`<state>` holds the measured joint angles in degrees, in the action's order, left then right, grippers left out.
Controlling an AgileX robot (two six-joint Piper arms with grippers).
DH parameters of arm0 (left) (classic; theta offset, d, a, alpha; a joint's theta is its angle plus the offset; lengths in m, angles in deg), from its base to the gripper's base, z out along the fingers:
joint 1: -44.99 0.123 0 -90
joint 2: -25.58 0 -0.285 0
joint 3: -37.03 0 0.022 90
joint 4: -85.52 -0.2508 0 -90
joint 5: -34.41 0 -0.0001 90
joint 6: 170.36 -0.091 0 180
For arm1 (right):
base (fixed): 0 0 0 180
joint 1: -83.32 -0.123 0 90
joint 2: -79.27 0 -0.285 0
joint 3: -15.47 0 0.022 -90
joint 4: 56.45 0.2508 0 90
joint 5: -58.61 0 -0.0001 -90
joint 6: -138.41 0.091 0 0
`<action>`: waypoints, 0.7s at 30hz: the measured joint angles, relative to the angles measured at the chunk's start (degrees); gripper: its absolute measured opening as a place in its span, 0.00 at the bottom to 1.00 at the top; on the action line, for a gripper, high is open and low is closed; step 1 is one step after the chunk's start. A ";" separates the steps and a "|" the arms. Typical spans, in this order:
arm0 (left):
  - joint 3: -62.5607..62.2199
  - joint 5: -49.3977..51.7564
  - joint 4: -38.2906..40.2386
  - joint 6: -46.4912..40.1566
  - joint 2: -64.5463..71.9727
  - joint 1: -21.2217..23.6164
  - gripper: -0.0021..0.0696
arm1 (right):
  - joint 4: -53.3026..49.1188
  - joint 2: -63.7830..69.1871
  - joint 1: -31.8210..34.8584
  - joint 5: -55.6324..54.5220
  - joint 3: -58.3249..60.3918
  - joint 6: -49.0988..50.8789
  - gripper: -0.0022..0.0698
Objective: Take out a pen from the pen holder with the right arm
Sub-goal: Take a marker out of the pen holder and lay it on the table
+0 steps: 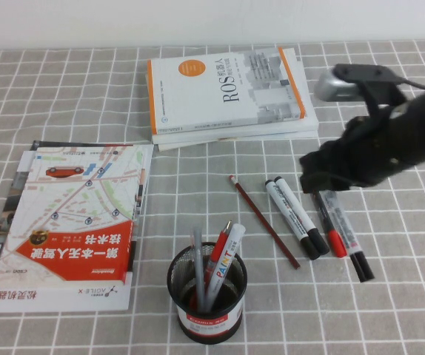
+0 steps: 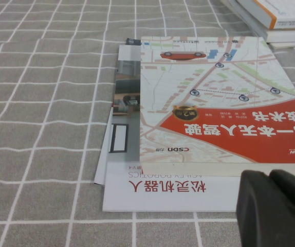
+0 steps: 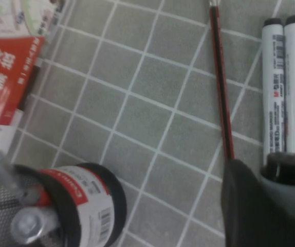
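Cloth (image 1: 64,96): grey with white checks, spread over the table under both sets of jaws.
Book stack (image 1: 227,89): flat at the far side of the table, a white and orange cover on top. It lies beyond the right jaws and to their left, well apart from them.
Map book (image 1: 79,214): red and white cover, flat on a White booklet (image 1: 64,299) and thin magazines. It is right ahead of the left jaws and far to the left of the right jaws.
Right arm (image 1: 397,140): black, reaching in over the cloth from the right side.
Right gripper (image 1: 320,176): hangs over the far end of the loose red marker. Its jaws hold the black-capped marker beside it.
Left gripper (image 2: 271,180): only a black edge shows in its wrist view, off the near side of the white booklet. How its jaws stand I cannot tell.
Pen holder (image 1: 209,318): black mesh cup with a red and white label, upright. It is nearer the robot than the right jaws and to their left, well apart.
White markers (image 1: 294,218): two, black-capped, side by side and flat, just left of the right jaws.
Red marker (image 1: 333,229) and Dark marker (image 1: 352,244): the red one flat, the black-capped one beside it held up in the right jaws, with their far ends under the right gripper in the high view.
Pencil (image 1: 264,222): dark red, flat, between the white markers and the holder.
Pens: a grey pen (image 1: 198,259), a red pen (image 1: 214,262) and a white paint marker (image 1: 226,257) stand tilted in the holder, well apart from the right jaws.
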<state>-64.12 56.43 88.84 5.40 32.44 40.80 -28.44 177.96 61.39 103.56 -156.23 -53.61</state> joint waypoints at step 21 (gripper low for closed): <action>0.00 0.00 0.00 0.00 0.00 0.00 0.02 | -2.15 25.12 -8.69 -12.75 -15.36 -1.88 0.15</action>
<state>-64.12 56.43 88.84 5.40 32.44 40.80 -30.59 203.07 52.70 90.82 -171.60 -55.50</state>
